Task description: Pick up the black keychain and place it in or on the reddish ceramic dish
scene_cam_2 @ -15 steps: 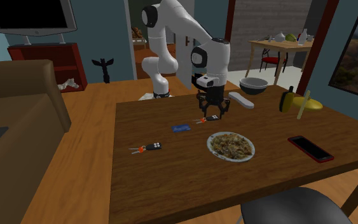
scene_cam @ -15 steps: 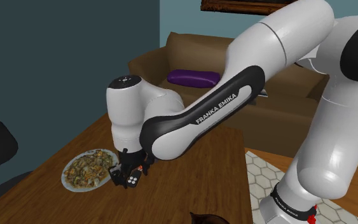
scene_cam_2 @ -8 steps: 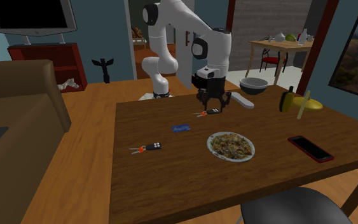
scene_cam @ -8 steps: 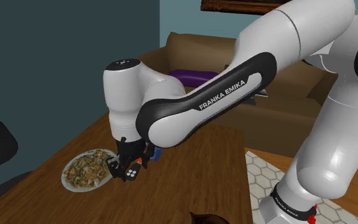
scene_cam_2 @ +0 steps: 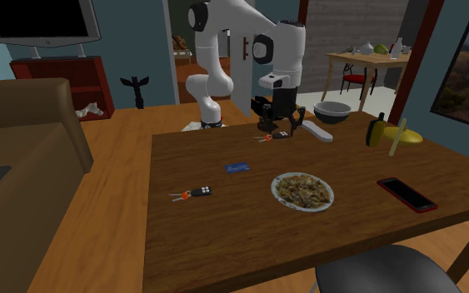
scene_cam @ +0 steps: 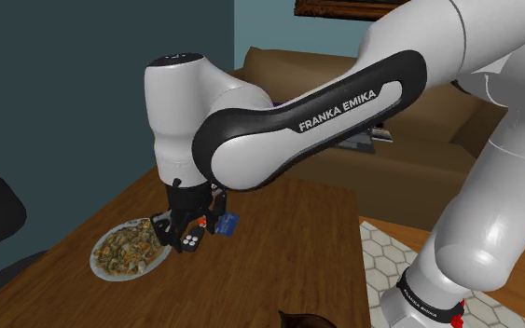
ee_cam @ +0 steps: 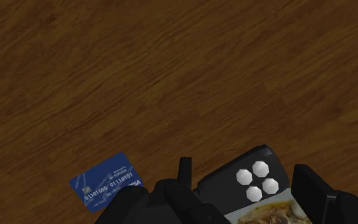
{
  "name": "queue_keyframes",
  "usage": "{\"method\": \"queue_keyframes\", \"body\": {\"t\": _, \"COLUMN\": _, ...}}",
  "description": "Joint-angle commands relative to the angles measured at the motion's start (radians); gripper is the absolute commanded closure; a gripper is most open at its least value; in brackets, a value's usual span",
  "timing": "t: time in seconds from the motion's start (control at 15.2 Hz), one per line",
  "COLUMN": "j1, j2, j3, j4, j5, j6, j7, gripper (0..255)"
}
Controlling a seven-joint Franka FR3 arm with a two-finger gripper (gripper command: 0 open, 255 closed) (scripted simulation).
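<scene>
End effector (scene_cam_2: 276, 130) is clenched on the black keychain (ee_cam: 225, 184) (flat fob w/ white hex buttons), long axis approx. finger to finger, held clear of the wood-grain surface (scene_cam_2: 224, 225). A rounded grey bowl (scene_cam_2: 332, 111), not the dish, sits near, toward the second exterior view's right; a blue card (ee_cam: 107, 181) lies beneath.

Wood tbl (scene_cam_2: 224, 229), blue card (scene_cam_2: 237, 167), food plate (scene_cam_2: 275, 191), phone (scene_cam_2: 406, 194), 2nd keychain (scene_cam_2: 192, 194)

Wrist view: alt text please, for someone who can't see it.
The jaws clasp a black keychain with four white buttons above a wooden table. A blue card lies on the table nearby, and part of a plate of food shows past the keychain.
</scene>
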Motion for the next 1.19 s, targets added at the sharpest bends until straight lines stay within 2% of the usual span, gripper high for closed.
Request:
{"method": "queue_keyframes", "body": {"t": 0.0, "j1": -0.002, "j2": -0.012, "j3": 0.0, "j4": 0.016, "j5": 0.01, "j6": -0.025, "j7": -0.007, "gripper": 255}}
{"method": "queue_keyframes", "body": {"t": 0.13, "j1": -0.003, "j2": -0.018, "j3": -0.001, "j4": 0.028, "j5": 0.015, "j6": -0.041, "j7": -0.011, "gripper": 255}}
{"method": "queue_keyframes", "body": {"t": 0.46, "j1": 0.026, "j2": -0.234, "j3": 0.001, "j4": -0.142, "j5": 0.179, "j6": -0.032, "j7": -0.058, "gripper": 255}}
{"method": "queue_keyframes", "body": {"t": 0.79, "j1": 0.109, "j2": -0.432, "j3": -0.023, "j4": -0.278, "j5": 0.316, "j6": -0.061, "j7": -0.079, "gripper": 255}}
{"method": "queue_keyframes", "body": {"t": 1.12, "j1": 0.215, "j2": -0.608, "j3": -0.045, "j4": -0.385, "j5": 0.419, "j6": -0.115, "j7": -0.062, "gripper": 255}}
